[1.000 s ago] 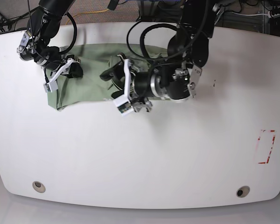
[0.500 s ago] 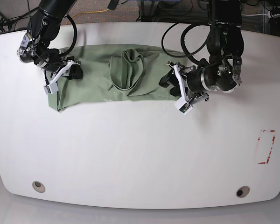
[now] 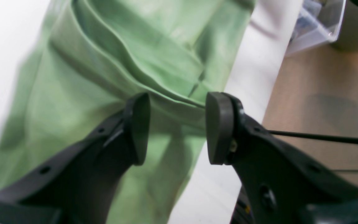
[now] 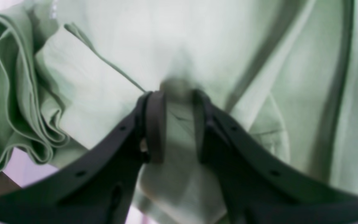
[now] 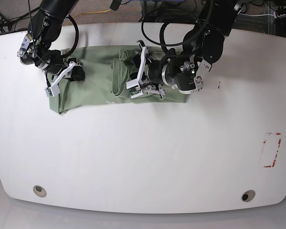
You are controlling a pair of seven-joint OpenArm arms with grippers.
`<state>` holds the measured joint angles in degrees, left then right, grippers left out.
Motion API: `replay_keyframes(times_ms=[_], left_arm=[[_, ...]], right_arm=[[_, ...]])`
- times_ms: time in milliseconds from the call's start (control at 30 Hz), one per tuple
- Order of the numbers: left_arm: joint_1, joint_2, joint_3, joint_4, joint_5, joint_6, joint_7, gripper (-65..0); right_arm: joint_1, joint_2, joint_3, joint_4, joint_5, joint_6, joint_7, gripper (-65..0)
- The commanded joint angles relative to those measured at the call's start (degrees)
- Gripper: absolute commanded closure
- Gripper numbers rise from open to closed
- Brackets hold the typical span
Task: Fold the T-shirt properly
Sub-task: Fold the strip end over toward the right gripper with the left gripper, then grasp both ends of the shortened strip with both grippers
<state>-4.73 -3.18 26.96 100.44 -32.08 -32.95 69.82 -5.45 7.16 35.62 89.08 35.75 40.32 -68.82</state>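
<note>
Green T-shirt (image 5: 93, 90) lying longways across the bench (image 5: 143, 157), right claw (image 4: 177, 124) pinching one end, left claw (image 3: 176, 127) open over the middle.

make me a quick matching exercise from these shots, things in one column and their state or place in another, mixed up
Things:
1. left gripper
2. right gripper
3. T-shirt
4. red rectangle outline

States or places:
A. spread across the far part of the white table, bunched near its middle
B. jaws apart above a fabric fold
C. marked on the table surface, clear of the cloth
D. jaws pinching a bit of green cloth

Pairs: 1-B, 2-D, 3-A, 4-C
</note>
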Motion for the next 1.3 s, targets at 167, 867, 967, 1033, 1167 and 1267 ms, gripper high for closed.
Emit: replay_keyframes(times_ms=[167,867,967,1033,1167,1267], left_arm=[[0.56,-0.82,-14.26,3.42,0.03,-0.06,-0.77,-25.3],[11.63,-6.45,-28.50,-4.40,0.21,-0.06,-7.80,-17.1],[11.63,-6.62,-28.50,-4.84,0.12,-0.06,-8.24,-17.1],[11.63,-6.62,-28.50,-4.93,0.21,-0.06,-8.33,-17.1],[11.55,-6.62,-28.50,-5.37,0.21,-0.06,-8.33,-17.1],[11.55,-6.53,-28.50,-5.45,0.12,-0.06,-8.33,-17.1]], right_arm=[[1.10,0.36,4.25,8.20,2.45,-0.32,-4.19,-38.4],[9.45,12.67,14.36,-12.81,8.69,-0.32,-3.23,-39.5],[10.16,14.34,13.04,-16.68,9.13,-0.32,-1.91,-39.5],[10.16,14.86,12.96,-18.53,9.13,-0.32,-1.91,-39.5],[9.89,13.63,12.08,-18.88,9.22,-0.32,-2.17,-39.5],[8.31,10.82,10.67,-17.65,9.22,-0.32,-3.40,-39.5]])
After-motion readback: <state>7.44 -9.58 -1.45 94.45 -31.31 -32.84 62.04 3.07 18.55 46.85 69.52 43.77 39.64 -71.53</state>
